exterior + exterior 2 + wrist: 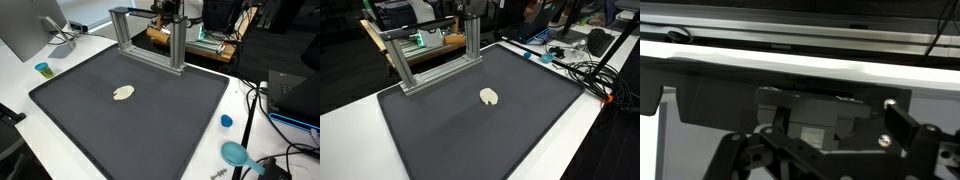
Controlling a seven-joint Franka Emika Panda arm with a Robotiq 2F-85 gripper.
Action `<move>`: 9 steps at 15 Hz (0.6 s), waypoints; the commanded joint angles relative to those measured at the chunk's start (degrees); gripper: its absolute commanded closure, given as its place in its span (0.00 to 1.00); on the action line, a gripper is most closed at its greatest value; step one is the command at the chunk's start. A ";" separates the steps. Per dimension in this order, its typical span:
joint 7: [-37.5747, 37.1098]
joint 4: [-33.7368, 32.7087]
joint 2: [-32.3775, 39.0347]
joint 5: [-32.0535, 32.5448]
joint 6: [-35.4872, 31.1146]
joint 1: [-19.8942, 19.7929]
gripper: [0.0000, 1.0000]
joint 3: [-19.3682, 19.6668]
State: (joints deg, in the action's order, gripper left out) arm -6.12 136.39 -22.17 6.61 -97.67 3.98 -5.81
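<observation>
Matting (150,120), dark and wide, covered most of the white table (20,85) in both exterior views. An aluminium frame (178,45) stood along the mat's far edge, two posts joined by beams. Your gripper (172,14) hung right above one post of that frame, at the top edge of both exterior views, where it was partly cut off and dark against the clutter behind.

In the wrist view the gripper (825,140) showed its dark linkages spread wide, with a grey block between them; the jaws looked apart and clamped on nothing, though the tips were hard to make out.

A small cream piece (123,93) lay flat near the mat's middle, well apart from the frame and from your gripper, with bare mat on all sides of it.

Off the mat, a teal cup (42,69) sat by one corner, a blue cap (226,121) lay just beyond the side edge, and cables (585,70) crowded that same margin.
</observation>
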 commanded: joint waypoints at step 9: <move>-4.98 -2.48 3.79 4.22 3.98 -2.93 0.00 0.86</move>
State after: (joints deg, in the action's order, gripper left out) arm -10.17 135.61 -18.74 8.78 -96.97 2.29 -5.57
